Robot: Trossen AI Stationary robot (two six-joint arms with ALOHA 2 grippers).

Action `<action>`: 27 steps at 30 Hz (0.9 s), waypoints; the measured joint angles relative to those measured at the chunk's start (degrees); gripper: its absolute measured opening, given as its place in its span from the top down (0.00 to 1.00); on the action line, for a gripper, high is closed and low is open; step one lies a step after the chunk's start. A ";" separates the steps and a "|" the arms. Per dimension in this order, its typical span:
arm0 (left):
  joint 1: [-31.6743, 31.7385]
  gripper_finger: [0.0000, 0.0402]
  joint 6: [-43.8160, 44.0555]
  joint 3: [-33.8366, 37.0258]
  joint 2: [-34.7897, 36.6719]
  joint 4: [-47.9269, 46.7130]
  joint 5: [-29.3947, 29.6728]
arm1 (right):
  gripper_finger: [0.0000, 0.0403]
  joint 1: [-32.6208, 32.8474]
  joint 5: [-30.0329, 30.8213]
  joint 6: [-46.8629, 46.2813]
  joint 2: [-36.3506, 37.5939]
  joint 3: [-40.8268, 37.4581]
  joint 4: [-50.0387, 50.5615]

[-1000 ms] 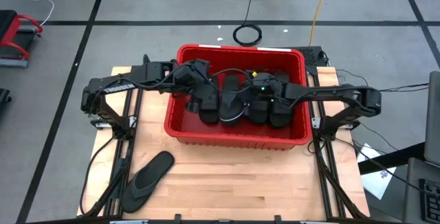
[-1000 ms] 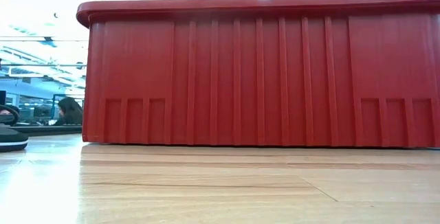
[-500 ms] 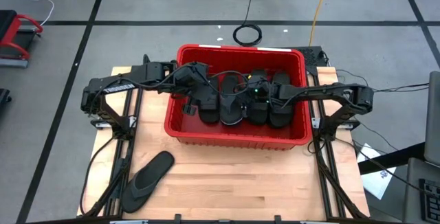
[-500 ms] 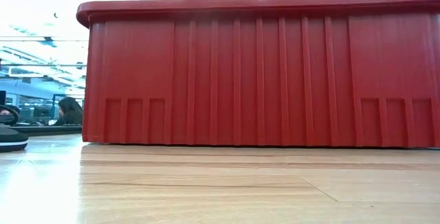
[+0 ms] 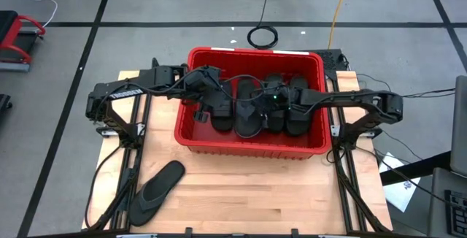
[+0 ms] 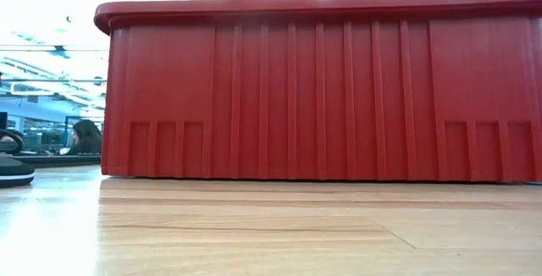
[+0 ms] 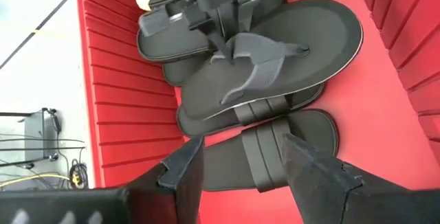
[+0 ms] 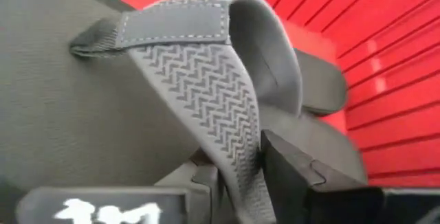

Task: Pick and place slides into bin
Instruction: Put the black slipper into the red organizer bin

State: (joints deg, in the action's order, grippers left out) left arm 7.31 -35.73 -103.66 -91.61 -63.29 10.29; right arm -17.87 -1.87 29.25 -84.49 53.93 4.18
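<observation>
The right hand (image 5: 257, 109) has eased around the flip-flop (image 8: 199, 80) strap; the high and low views show 1 slide (image 5: 155, 192) outside.

both arms are reaching over the bin (image 5: 252, 144) rim, crowding its middle above the packed slides (image 5: 245, 106). bare red floor is showing along the bin's front wall and at its left end. one flip-flop (image 5: 156, 192) is lying on the table's (image 5: 263, 194) otherwise open front.

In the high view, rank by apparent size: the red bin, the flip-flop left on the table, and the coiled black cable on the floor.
1. red bin
2. flip-flop on the table
3. coiled cable on the floor, which sits lower than the table, so its true size is unsure.
</observation>
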 joint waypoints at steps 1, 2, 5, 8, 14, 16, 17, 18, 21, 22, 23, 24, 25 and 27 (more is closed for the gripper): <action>0.00 0.52 0.00 0.00 0.00 0.02 -0.02 | 0.78 0.16 0.02 0.06 0.09 0.02 -0.36; 0.02 0.52 -0.04 0.00 -0.02 0.04 -0.09 | 0.77 0.34 0.08 0.09 0.12 0.16 -0.53; 0.08 0.52 -0.36 0.00 -0.02 0.08 -0.21 | 0.74 0.57 0.03 0.02 0.91 0.06 -0.04; 0.17 0.52 -0.39 0.00 -0.02 0.10 -0.26 | 0.72 0.68 0.02 1.09 0.92 0.11 0.00; 0.17 0.52 -0.54 0.00 -0.02 0.35 -1.33 | 0.72 -0.83 0.16 8.05 0.84 0.11 0.21; 0.15 0.52 -0.52 0.00 -0.02 0.37 -1.65 | 0.72 -1.31 0.15 9.31 0.83 0.11 0.22; 0.15 0.52 -0.52 0.00 -0.02 0.37 -1.75 | 0.72 -1.50 0.13 9.45 0.83 0.11 0.30; 0.15 0.52 -0.52 0.00 -0.02 0.37 -1.77 | 0.71 -1.60 0.04 9.52 0.83 0.11 0.43; 0.15 0.52 -0.28 0.00 -0.02 0.37 -1.90 | 0.69 -1.66 -0.04 11.13 0.13 0.11 0.36; 0.15 0.52 -0.12 0.00 -0.02 0.37 -2.17 | 0.68 -1.66 -0.06 11.87 -0.12 0.11 0.59; 0.16 0.52 -0.03 0.00 -0.02 0.37 -2.58 | 0.67 -1.61 -0.28 12.24 -0.52 0.11 0.45; 0.15 0.52 0.04 0.00 -0.02 0.37 -2.78 | 0.65 -1.55 -1.03 12.26 -0.69 0.11 0.35; 0.15 0.52 0.04 0.00 -0.02 0.37 -2.80 | 0.64 -1.54 -1.48 12.20 -0.74 0.11 0.89; 0.15 0.52 0.06 0.00 -0.02 0.35 -2.82 | 0.61 -1.00 -1.50 12.18 -1.08 0.11 0.73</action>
State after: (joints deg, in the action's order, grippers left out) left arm 7.46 -35.66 -103.66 -91.64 -62.94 7.47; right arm -18.87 -3.37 41.43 -85.57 54.04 4.91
